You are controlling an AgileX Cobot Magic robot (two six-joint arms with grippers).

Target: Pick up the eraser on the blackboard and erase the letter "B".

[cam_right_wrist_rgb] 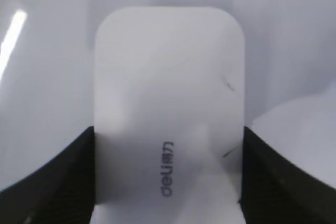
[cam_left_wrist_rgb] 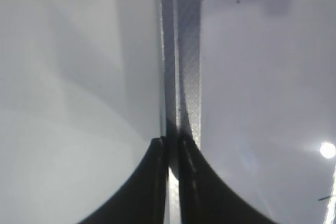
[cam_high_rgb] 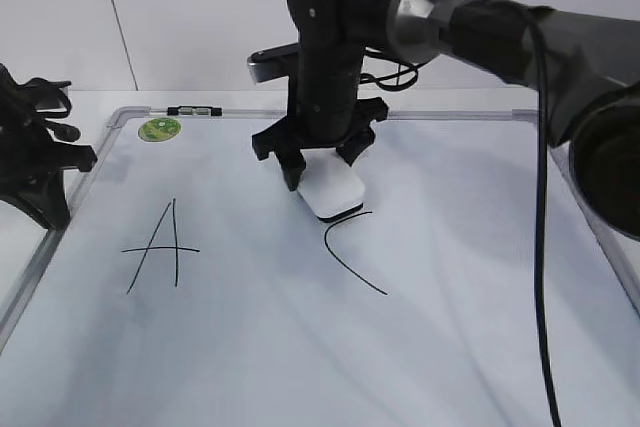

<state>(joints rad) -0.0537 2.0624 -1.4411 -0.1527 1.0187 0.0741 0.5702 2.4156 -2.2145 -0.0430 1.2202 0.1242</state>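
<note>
Deli-branded eraser (cam_right_wrist_rgb: 169,114) sits clamped in right tool (cam_right_wrist_rgb: 168,182); left tool (cam_left_wrist_rgb: 169,182) shut above blackboard (cam_left_wrist_rgb: 181,51) frame.

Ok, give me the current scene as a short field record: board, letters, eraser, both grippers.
board: blackboard, white surface, grey frame, lying flat
letters visible: A at left, C right of centre; no B seen between them
eraser: eraser, white, held over the board just above the C
right gripper: right gripper, fingers against both long sides of the eraser
left gripper: left gripper, jaws together, empty, parked over the board's left frame edge
other: green magnet and marker at the top left corner
</note>
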